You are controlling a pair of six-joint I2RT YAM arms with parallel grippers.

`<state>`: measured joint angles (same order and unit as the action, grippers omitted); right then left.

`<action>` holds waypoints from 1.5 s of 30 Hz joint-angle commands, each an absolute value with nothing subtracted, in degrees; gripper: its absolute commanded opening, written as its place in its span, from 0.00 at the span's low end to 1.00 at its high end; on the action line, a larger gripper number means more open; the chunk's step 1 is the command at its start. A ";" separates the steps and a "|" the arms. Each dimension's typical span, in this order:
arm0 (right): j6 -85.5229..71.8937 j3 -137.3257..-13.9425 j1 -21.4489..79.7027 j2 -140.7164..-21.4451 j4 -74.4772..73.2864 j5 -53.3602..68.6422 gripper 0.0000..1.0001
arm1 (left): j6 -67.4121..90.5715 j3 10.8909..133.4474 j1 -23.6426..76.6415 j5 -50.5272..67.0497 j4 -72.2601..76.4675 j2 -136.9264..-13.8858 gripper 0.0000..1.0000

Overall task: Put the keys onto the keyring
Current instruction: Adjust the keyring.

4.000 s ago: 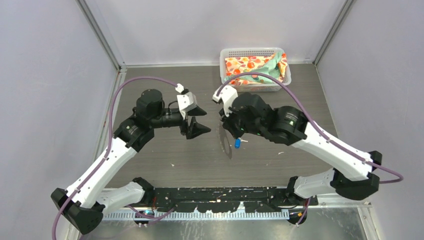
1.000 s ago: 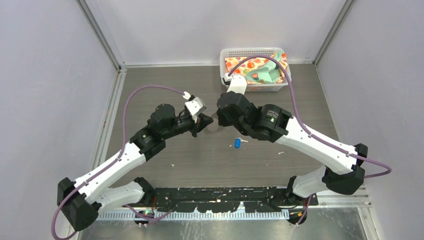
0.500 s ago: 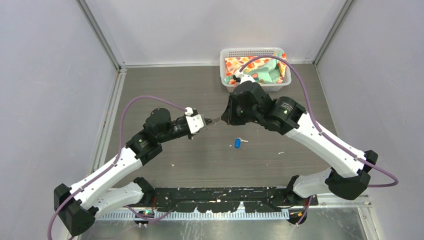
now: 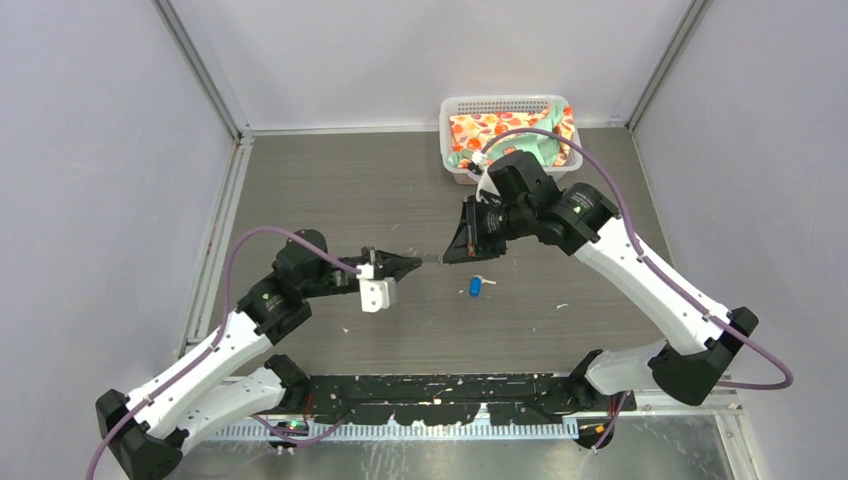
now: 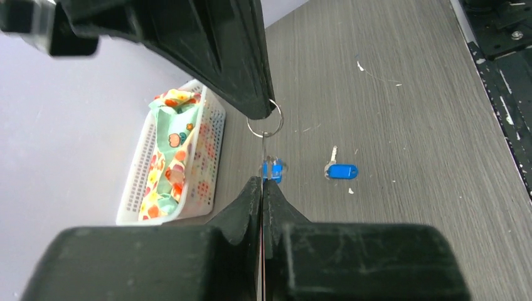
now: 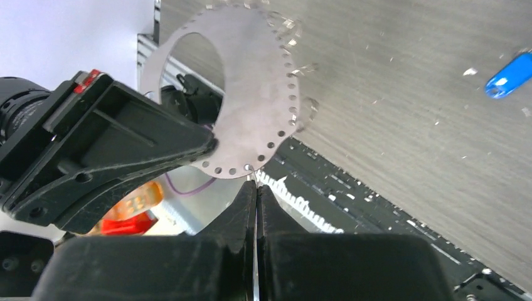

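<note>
Where the two arms meet above the table (image 4: 340,190), the keyring (image 6: 260,94) is held edge-on, the left gripper (image 5: 261,185) clenched on its left rim, the right gripper (image 6: 255,188) on its right; one blue key (image 4: 475,287) lies just near-right.

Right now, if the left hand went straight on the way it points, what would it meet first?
Probably the right hand, facing the left hand across the keyring that both pinch; the loose blue key lies off that line.
</note>
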<state>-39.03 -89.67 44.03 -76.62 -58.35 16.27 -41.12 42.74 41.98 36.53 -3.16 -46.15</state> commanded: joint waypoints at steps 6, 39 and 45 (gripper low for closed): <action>-47.52 -77.94 38.96 -74.90 -46.98 36.49 0.01 | -46.33 43.38 41.75 37.78 -1.77 -44.01 0.40; -80.72 -69.76 36.78 -77.00 -34.48 31.09 0.01 | -42.34 42.21 44.75 41.64 -8.49 -41.33 0.30; -83.81 -70.17 36.84 -79.07 -32.97 31.33 0.01 | -40.14 39.43 47.37 25.18 -8.30 -42.77 0.27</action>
<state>-79.57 -69.17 37.01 -78.41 -37.52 30.98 -39.70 40.49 46.33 35.35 -9.87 -41.87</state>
